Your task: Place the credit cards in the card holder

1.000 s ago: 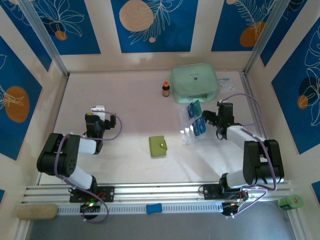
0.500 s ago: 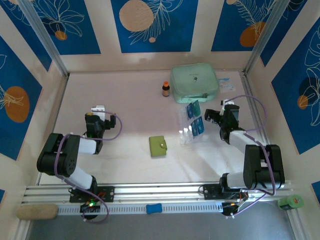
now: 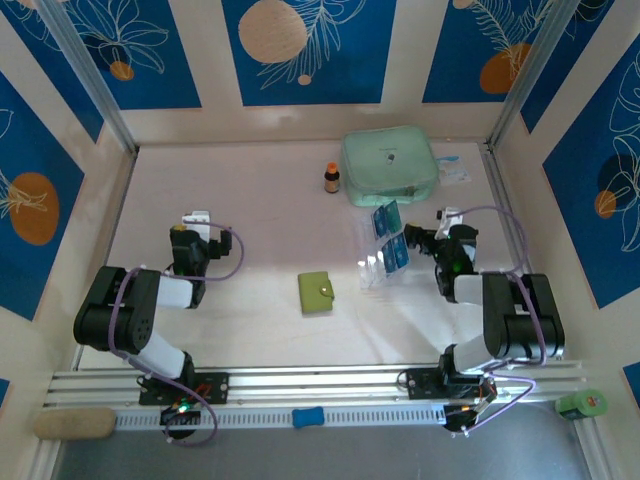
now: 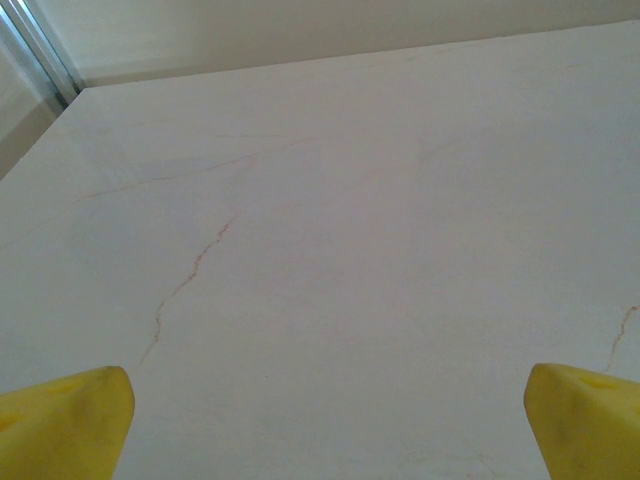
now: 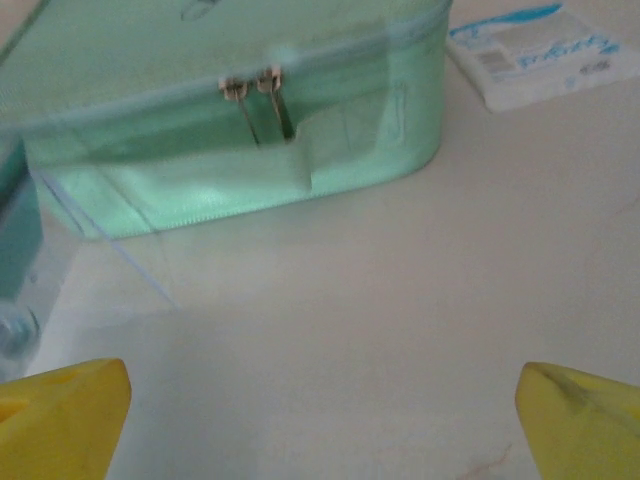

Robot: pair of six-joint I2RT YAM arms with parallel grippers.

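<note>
The olive-green card holder [image 3: 316, 293] lies shut on the table's middle, its pale snap facing up. Four teal-blue credit cards [image 3: 391, 236] rest in a clear plastic tray [image 3: 372, 265] to its right. My right gripper [image 3: 443, 232] is just right of the tray, open, with nothing between its yellow fingertips [image 5: 62, 415]. In the right wrist view it [image 5: 322, 425] hovers over bare table, with the tray's edge [image 5: 60, 265] and a card [image 5: 15, 230] at the left. My left gripper [image 3: 195, 222] sits far left, open and holding nothing, over bare table [image 4: 325, 430].
A large mint-green zip case [image 3: 389, 165] stands at the back right, straight ahead of my right gripper [image 5: 230, 120]. A small brown bottle [image 3: 331, 179] is left of it. A tissue pack [image 5: 535, 50] lies to its right. Walls enclose the table.
My right gripper has swung round to face the mint-green case. The left arm, the cards and the card holder have not moved.
</note>
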